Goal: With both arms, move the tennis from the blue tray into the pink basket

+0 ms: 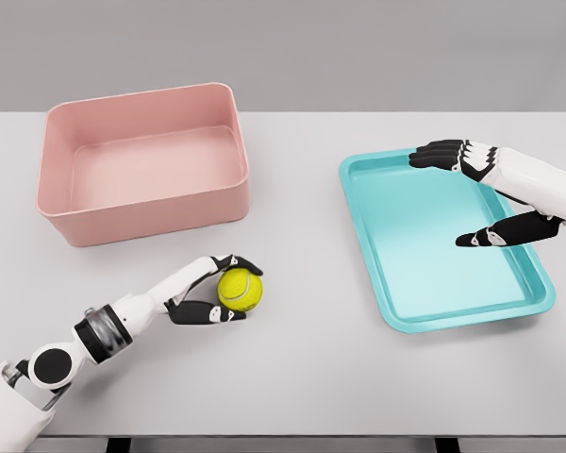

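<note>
A single yellow-green tennis ball (241,290) sat low and left of centre on the grey table (311,377), out of the tray and not yet in the basket. The left hand (210,293) gripped it, its black fingers (228,260) curling over the ball's top and its thumb wrapping beneath from the near side. Whether the ball rested on the table or was lifted just clear of it could not be told. The left arm, white with a metal wrist ring, entered from the lower left corner.

Behind the ball and a little to its left stood the pink basket (141,222), a deep rounded rectangular tub with nothing inside it. The ball lay near its front wall but apart from it.

Well to the right lay the blue tray (377,274), shallow and turquoise, holding nothing. The right hand (481,193) hovered over the tray's far right part, fingers spread and grasping nothing, thumb pointing left across the tray.

Judged from this layout, the ball was already out of the tray and in the left hand's grasp, so the first half of the job looked done. What remained was carrying the ball up over the basket's front rim and releasing it inside.

Counted: one tennis ball, one pink basket, one blue tray, two hands, one table.
</note>
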Action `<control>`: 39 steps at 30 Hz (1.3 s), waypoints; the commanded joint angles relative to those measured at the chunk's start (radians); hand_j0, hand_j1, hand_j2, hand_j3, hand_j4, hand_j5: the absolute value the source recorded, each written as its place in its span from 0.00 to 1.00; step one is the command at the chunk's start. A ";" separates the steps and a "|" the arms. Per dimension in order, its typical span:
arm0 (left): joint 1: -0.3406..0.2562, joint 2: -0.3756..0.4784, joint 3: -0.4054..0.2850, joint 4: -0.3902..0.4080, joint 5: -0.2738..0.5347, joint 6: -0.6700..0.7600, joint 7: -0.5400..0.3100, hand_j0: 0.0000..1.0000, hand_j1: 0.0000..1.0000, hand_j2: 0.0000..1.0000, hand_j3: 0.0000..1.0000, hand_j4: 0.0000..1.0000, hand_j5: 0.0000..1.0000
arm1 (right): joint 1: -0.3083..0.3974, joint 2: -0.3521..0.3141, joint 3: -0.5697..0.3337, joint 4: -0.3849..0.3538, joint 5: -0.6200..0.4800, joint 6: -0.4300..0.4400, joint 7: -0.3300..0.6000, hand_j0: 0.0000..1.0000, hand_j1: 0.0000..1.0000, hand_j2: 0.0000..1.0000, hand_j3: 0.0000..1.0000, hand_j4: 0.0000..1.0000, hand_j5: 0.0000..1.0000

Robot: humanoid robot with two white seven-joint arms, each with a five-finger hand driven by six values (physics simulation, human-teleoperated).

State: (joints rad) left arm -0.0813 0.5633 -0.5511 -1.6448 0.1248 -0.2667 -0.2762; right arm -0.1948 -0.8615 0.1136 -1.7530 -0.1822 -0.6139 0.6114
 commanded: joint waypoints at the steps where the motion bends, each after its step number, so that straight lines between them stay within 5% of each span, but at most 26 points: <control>1: 0.000 0.001 0.002 -0.003 0.006 0.000 0.000 0.55 0.55 0.55 0.55 0.55 0.55 | 0.000 -0.001 0.000 0.000 -0.008 0.003 -0.001 1.00 1.00 1.00 1.00 1.00 1.00; 17: -0.018 0.003 0.025 -0.098 0.010 -0.086 -0.003 0.53 0.53 0.53 0.53 0.53 0.53 | 0.005 -0.001 0.000 0.000 -0.008 0.003 -0.001 1.00 1.00 1.00 1.00 1.00 1.00; 39: -0.117 -0.025 0.071 -0.115 0.048 -0.246 -0.003 0.51 0.51 0.51 0.51 0.51 0.51 | 0.000 -0.001 0.001 0.000 -0.008 0.003 -0.001 1.00 1.00 1.00 1.00 1.00 1.00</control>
State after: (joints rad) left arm -0.1979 0.5381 -0.4907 -1.7590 0.1658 -0.4957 -0.2792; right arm -0.1948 -0.8611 0.1151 -1.7530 -0.1822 -0.6139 0.6114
